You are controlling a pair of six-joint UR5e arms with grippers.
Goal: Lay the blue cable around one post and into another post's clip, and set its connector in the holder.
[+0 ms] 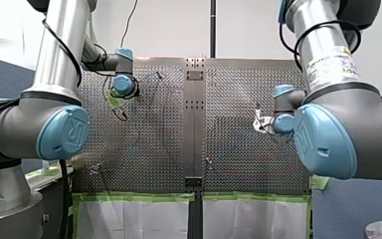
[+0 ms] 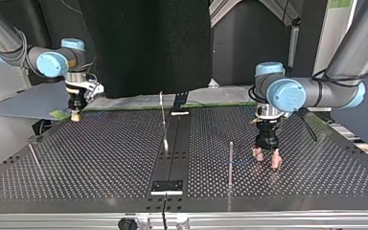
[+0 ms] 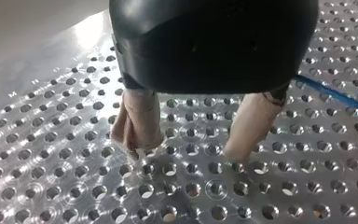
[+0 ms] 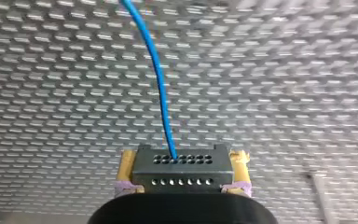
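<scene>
The table (image 3: pixel 51 140) is shiny metal, full of round holes in even rows. The blue cable (image 4: pixel 161 79) is thin and smooth, and it enters a black, box-shaped connector (image 4: pixel 182 170) with two rows of small holes. Our right gripper (image 4: pixel 182 161) is clamped on this connector, with one of its yellow pads on each side, and the cable runs away ahead of it over the table. Our left gripper (image 3: pixel 186 154) is spread apart, with nothing between its beige fingers (image 3: pixel 137 126). Their tips are at the table surface, and the cable passes beside them. In the top view both grippers point straight down.
</scene>
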